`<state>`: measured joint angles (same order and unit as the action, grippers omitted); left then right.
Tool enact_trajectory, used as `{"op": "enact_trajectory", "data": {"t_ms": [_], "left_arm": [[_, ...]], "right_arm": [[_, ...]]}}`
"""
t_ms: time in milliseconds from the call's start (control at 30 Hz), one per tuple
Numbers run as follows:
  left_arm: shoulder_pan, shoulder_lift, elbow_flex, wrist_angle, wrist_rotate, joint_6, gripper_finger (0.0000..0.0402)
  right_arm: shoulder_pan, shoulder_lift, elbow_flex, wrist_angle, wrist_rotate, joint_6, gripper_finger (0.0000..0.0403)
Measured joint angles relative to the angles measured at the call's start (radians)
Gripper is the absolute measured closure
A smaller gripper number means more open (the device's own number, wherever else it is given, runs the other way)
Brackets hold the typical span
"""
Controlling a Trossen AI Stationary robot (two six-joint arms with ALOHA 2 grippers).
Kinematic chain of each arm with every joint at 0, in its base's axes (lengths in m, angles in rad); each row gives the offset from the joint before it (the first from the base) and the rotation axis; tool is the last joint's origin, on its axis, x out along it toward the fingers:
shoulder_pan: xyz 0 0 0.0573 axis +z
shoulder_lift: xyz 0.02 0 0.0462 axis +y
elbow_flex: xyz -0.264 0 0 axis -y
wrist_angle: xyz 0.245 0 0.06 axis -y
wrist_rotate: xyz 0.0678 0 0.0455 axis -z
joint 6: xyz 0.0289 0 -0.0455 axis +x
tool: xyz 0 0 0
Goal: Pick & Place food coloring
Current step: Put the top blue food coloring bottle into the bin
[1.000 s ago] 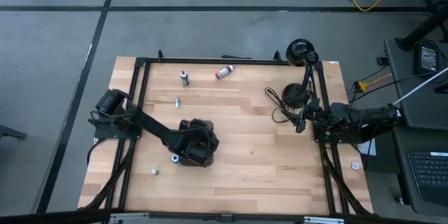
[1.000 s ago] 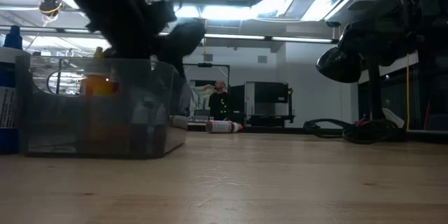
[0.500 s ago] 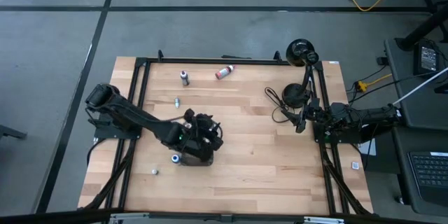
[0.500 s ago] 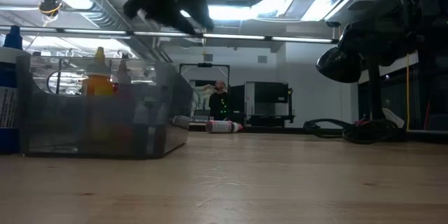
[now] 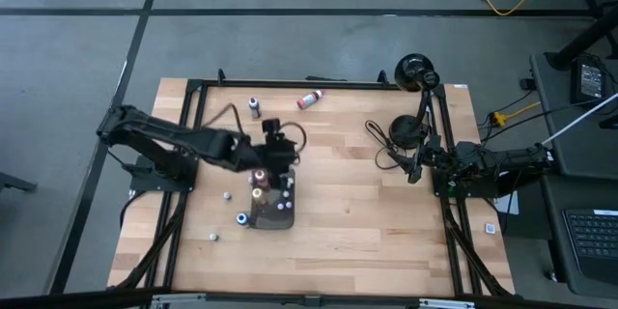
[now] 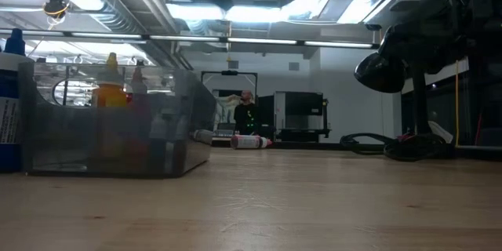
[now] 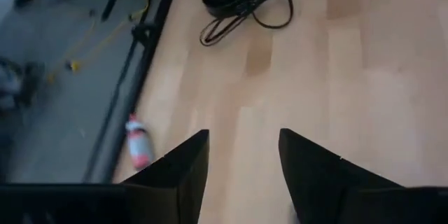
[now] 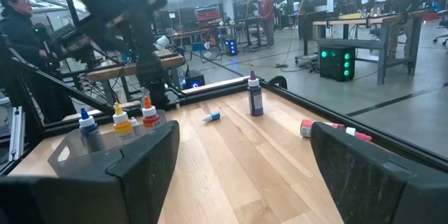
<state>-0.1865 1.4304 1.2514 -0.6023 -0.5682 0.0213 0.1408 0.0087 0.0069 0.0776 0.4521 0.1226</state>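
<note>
Two robot arms (image 5: 164, 140) work over the surface (image 5: 357, 212). One clear tray (image 5: 270, 208) at centre frame holds two large upright bottles (image 5: 259, 191). Loose bottles number six: three along the upper left (image 5: 254, 106), three at lower left (image 5: 239, 218). One coiled black cable (image 5: 391, 140) lies at right.

The table (image 5: 386, 222) is showing pale wood in lengthwise strips, framed by black rails (image 5: 290, 83). Both arms are looking black. The tray (image 6: 102, 125) is showing as clear smoky grey, holding large bottles (image 8: 119, 122) with yellow-orange and red bodies and coloured tips. Near the far edge, a purple bottle (image 8: 255, 98) is standing, and a red-and-white one (image 5: 308, 99) is lying. A black cable (image 5: 386, 145) is coiling by the right edge.
</note>
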Motion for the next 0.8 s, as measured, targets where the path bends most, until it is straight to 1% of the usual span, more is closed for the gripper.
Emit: {"op": "enact_trajectory", "data": {"t_ms": [100, 167, 233, 367, 433, 467, 533, 633, 733, 800], "left_arm": [[0.058, -0.034, 0.0, -0.015, 0.066, 0.221, 0.0242], [0.096, -0.052, 0.0, -0.023, 0.087, 0.375, 0.0249], [0.136, -0.064, 0.0, -0.03, 0.078, 0.512, 0.0255], [0.217, -0.078, 0.0, -0.08, 0.021, 0.713, 0.026], [0.259, -0.08, 0.001, -0.12, 0.024, 0.822, 0.026], [0.28, -0.081, 0.0, -0.153, 0.043, 0.875, 0.026], [0.316, -0.084, 0.0, -0.213, 0.086, 0.944, 0.026], [0.366, -0.084, 0.0, -0.344, 0.162, 1.006, 0.0255], [0.398, -0.08, 0.0, -0.44, 0.203, 1.064, 0.0241], [0.415, -0.08, 0.0, -0.481, 0.213, 1.096, 0.0228]], "right_arm": [[0.0, 0.0, 0.0, 0.0, 0.0, 0.0, 0.008], [0.0, 0.0, 0.0, 0.0, 0.0, 0.0, 0.008], [0.0, 0.0, 0.0, 0.0, 0.0, 0.0, 0.008], [0.0, 0.0, 0.0, 0.0, 0.0, 0.0, 0.008], [0.0, 0.0, 0.0, 0.0, 0.0, 0.0, 0.008], [0.0, 0.0, 0.0, 0.0, 0.0, 0.0, 0.008], [0.0, 0.0, 0.0, 0.0, 0.0, 0.0, 0.008], [0.0, 0.0, 0.0, 0.0, 0.0, 0.0, 0.008], [0.0, 0.0, 0.0, 0.0, 0.0, 0.0, 0.008], [0.0, 0.0, 0.0, 0.0, 0.0, 0.0, 0.008]]}}
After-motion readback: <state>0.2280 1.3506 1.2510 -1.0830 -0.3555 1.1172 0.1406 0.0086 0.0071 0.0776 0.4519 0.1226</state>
